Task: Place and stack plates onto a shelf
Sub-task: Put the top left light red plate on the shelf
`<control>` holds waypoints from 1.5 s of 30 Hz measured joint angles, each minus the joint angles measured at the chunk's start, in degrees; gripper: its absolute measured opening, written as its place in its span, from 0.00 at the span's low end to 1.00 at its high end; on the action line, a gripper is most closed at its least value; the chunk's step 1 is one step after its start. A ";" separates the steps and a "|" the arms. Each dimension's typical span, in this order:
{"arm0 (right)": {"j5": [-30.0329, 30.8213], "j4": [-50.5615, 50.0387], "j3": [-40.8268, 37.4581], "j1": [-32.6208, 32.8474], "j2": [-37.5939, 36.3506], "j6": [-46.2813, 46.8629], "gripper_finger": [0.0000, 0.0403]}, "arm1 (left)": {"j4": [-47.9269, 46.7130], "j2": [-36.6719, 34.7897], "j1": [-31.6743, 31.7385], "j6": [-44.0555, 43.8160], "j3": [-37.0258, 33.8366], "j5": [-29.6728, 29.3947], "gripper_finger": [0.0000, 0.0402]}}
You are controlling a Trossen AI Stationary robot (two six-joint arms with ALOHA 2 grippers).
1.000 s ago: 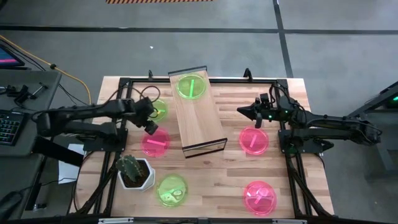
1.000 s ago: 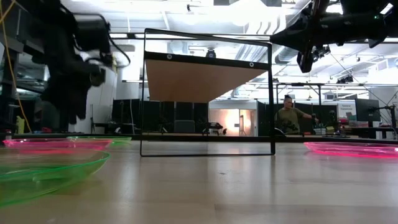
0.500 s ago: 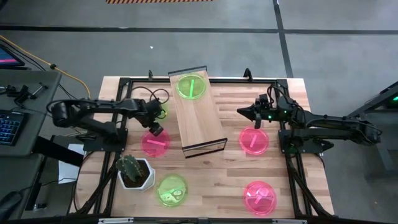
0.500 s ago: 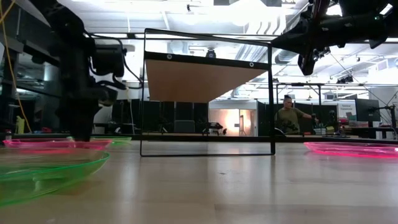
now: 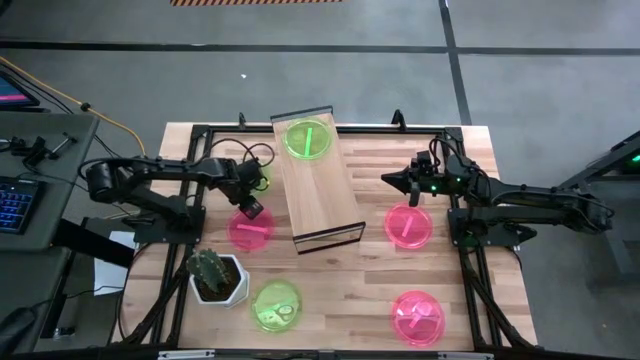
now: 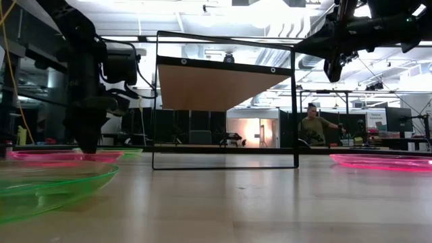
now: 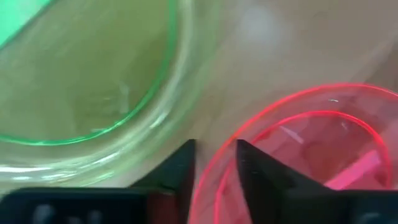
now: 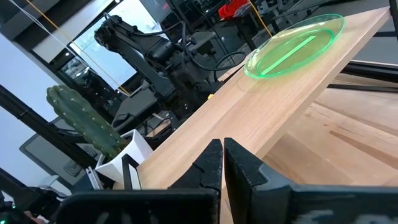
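Observation:
My left gripper (image 5: pixel 250 208) (image 6: pixel 88 147) points down at the far rim of a pink plate (image 5: pixel 250 232) (image 7: pixel 323 143), left of the shelf. It is narrowly open, one finger on each side of the rim. A green plate (image 5: pixel 260 176) (image 7: pixel 81 68) lies just beyond it on the table. The shelf (image 5: pixel 316 185) is a light-wood plank on a dark frame, with a green plate (image 5: pixel 306 139) (image 8: pixel 295 45) flat on its far end. My right gripper (image 5: pixel 390 180) (image 8: pixel 221 155) hovers shut, high above the table right of the shelf. My left gripper comes from above, pointing down, over the pink plate's far rim (image 7: pixel 208 177). One finger (image 7: pixel 255 168) is inside the rim and one finger (image 7: pixel 177 171) is outside. The plate lies flat on the table. I cannot tell whether the fingers touch the rim.
Two more pink plates (image 5: pixel 408 225) (image 5: pixel 418 317) lie on the table's right side and a green plate (image 5: pixel 276 305) lies near the front. A cactus in a white pot (image 5: pixel 215 275) stands close to the near side of the left gripper's plate. A person (image 6: pixel 312 128) stands far back in the room.
My left gripper has come down onto the far rim of the pink plate and shifted slightly toward the shelf, with the arm's elbow drawing in from the table's left. The plates have stayed in place.

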 joint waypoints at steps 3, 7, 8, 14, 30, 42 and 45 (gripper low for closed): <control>0.00 0.00 0.00 0.02 0.00 0.01 0.00 | -0.05 -0.02 0.00 1.02 0.06 0.43 0.06; 0.02 -0.01 0.00 0.02 0.00 0.01 0.00 | -0.50 -0.84 0.05 1.05 0.16 0.43 0.03; 0.02 -0.01 0.00 0.02 0.00 0.01 0.00 | -1.35 -1.27 0.05 1.05 0.42 0.43 0.02; 0.04 -0.01 0.00 0.01 0.00 0.01 0.00 | -8.08 -4.63 0.07 2.39 4.48 0.49 0.00; 0.09 -0.09 0.00 -0.01 0.00 -0.45 0.00 | -37.68 -10.49 0.07 6.06 21.54 1.84 0.00; 0.07 -0.07 0.00 0.02 0.00 -0.45 0.00 | -48.36 -15.08 0.04 3.34 45.26 -2.79 0.00; 0.07 -0.03 0.00 0.01 0.00 -0.45 0.00 | -40.43 -14.48 -0.42 2.58 49.89 -2.96 0.00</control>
